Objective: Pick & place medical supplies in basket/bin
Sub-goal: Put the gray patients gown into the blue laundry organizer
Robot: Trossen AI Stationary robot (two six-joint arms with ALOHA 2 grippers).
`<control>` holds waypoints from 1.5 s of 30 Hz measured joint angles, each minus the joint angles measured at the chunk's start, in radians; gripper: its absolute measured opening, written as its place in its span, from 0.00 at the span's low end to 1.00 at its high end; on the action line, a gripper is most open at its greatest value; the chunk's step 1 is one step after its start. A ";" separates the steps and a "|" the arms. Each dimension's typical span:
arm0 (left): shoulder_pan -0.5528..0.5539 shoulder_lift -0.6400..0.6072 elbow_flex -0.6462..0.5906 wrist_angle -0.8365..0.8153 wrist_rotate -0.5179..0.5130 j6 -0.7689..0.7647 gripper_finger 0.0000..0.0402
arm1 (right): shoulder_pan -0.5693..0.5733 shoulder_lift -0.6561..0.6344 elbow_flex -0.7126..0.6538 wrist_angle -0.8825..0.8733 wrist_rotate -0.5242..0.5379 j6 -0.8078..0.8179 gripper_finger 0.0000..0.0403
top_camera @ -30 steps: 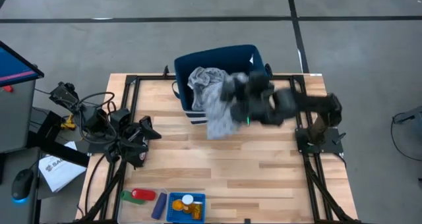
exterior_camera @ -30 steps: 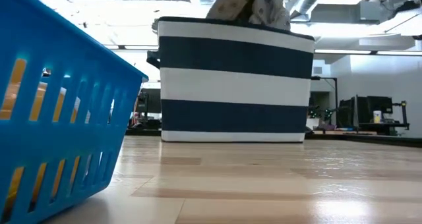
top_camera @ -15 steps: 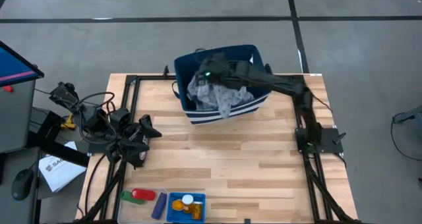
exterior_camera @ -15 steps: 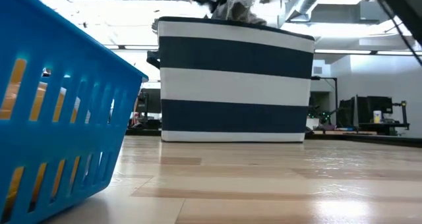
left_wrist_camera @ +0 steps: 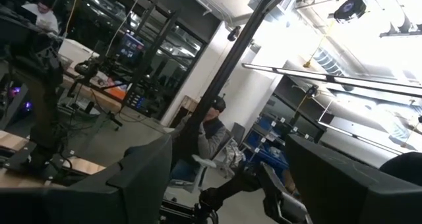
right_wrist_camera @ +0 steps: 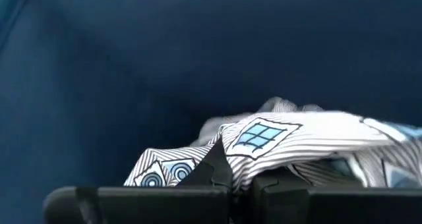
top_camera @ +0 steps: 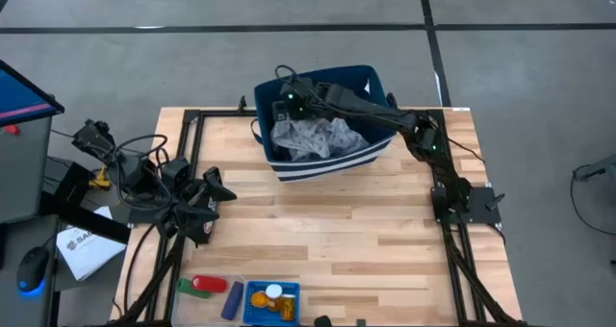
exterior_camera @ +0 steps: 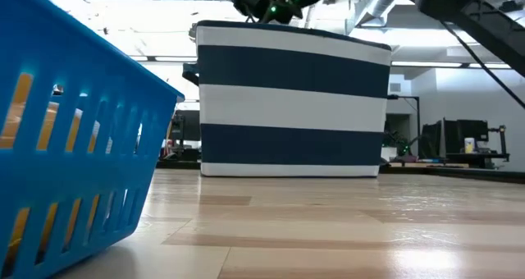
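Note:
The bright-blue basket (top_camera: 272, 303) stands at the table's near edge and holds orange pill bottles, one white-capped (top_camera: 274, 291); it also fills the left of the low view (exterior_camera: 66, 148). A red cylinder on a flat green piece (top_camera: 205, 286) lies on the table to its left. My right gripper (top_camera: 289, 98) reaches down into the navy white-striped tub (top_camera: 332, 163), at its far left corner, shut on a patterned white cloth (top_camera: 313, 137) that lies bundled in the tub. My left gripper (left_wrist_camera: 227, 158) is open and empty; its arm (top_camera: 197, 207) is folded at the table's left. My right gripper pinches a fold of the cloth (right_wrist_camera: 260, 135) between its two fingers (right_wrist_camera: 214, 174), which point down into the tub. One layer or several, I cannot tell. The rest of the cloth lies slack on the tub's floor.
A dark blue oblong item (top_camera: 232, 300) lies against the basket's left side. Cables and a stand (top_camera: 106, 149) crowd the table's left edge. The tub (exterior_camera: 291, 98) stands at the far middle. Bare wood (top_camera: 337, 240) lies between tub and basket.
My right gripper has carried the cloth from above the tub's near right side toward the tub's far left corner and down inside. The cloth hung above the tub; now it lies bundled inside the tub.

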 joint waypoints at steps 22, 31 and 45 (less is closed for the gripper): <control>0.000 -0.031 0.000 -0.040 -0.062 -0.005 0.71 | -0.166 0.038 0.000 0.129 0.025 0.134 0.00; 0.000 -0.043 0.000 -0.046 -0.070 -0.004 0.71 | -0.219 0.038 0.000 0.137 0.022 0.165 0.00; 0.000 -0.043 0.000 -0.051 -0.069 -0.005 0.71 | -0.155 0.018 0.000 0.136 -0.081 -0.010 0.21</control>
